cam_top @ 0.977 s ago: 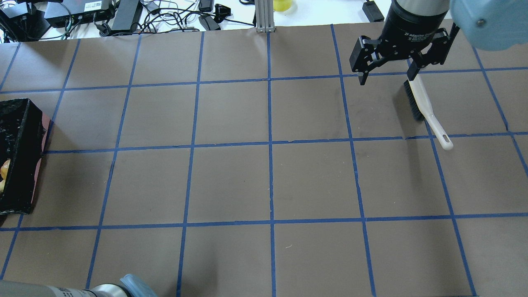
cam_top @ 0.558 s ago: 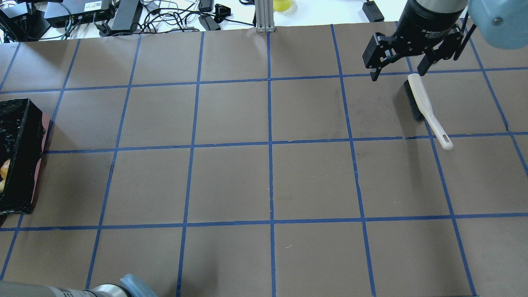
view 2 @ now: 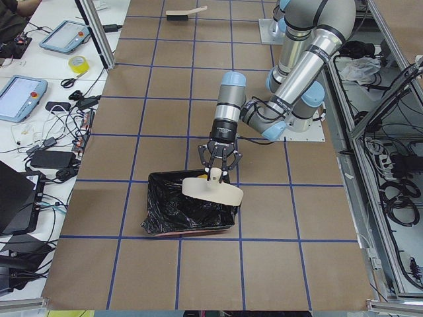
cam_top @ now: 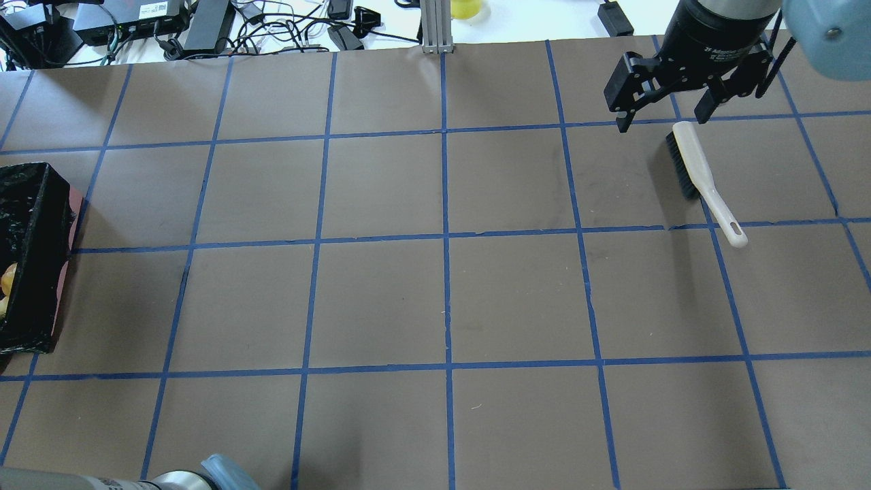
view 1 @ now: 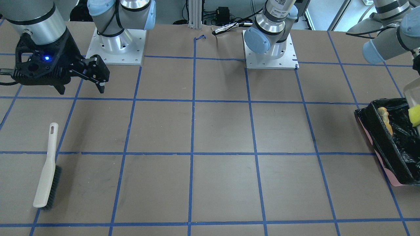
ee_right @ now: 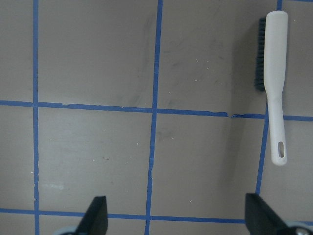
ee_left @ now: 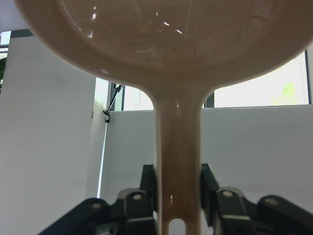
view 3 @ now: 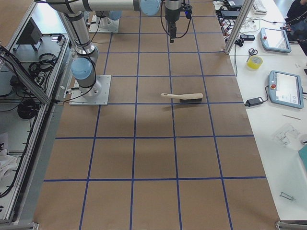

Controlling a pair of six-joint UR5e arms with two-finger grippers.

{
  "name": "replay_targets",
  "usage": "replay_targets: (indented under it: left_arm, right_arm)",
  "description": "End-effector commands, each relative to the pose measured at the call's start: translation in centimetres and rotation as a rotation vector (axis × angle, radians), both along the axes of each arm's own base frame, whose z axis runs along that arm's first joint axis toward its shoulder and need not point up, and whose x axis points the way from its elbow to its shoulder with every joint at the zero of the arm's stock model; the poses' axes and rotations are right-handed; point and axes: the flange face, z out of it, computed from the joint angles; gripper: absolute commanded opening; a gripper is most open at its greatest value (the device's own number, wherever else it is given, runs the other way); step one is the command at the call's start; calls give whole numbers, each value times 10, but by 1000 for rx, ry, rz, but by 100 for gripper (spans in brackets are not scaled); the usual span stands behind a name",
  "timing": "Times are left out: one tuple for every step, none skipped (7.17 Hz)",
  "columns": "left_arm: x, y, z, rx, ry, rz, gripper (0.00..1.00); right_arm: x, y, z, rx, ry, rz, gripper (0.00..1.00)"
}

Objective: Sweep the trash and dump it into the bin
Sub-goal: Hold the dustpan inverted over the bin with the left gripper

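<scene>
The bin [view 1: 382,144], a pink box lined with black plastic, stands at the table's left end; it also shows in the overhead view [cam_top: 41,224]. A golden-brown piece [view 1: 384,120] lies inside it, and a yellow-green wedge [view 1: 415,115] shows at the frame edge just under the dustpan. I cannot make out the pale ring piece. My left gripper [ee_left: 178,188] is shut on the handle of the beige dustpan [view 2: 213,191] and holds it tipped over the bin [view 2: 165,198]. My right gripper [cam_top: 661,119] is open and empty, above the table beside the brush [cam_top: 701,180].
The white-handled brush [view 1: 47,173] lies flat on the brown paper at the right end, also in the right wrist view [ee_right: 274,83]. Blue tape lines grid the table. Cables and power boxes [cam_top: 170,27] lie past the far edge.
My right gripper has moved only a little, toward the table's right end, still open. The brush has stayed where it lies.
</scene>
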Motion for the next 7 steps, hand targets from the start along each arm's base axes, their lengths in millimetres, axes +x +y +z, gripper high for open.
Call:
replay_targets:
  left_arm:
    - [-1,-2,7,18,-25,-22,0]
    - [-1,-1,12,5,-42,-14,0]
    - [-5,2,17,-57,-107,-8,0]
    - [-8,5,18,-70,-124,-10,0]
    - [-13,9,14,-65,-120,-9,0]
    - [-20,14,12,-86,-144,-11,0]
    - [-25,18,9,-108,-168,-11,0]
  right_arm:
    - [1,0,-2,3,-14,3,100]
    - [3,-1,-4,5,-28,5,100]
    - [3,-1,-3,4,-28,5,100]
    - [3,0,-2,2,-28,5,100]
    - [3,0,-1,1,-28,5,100]
    - [3,0,-1,1,-28,5,100]
    - [3,0,-1,1,-28,5,100]
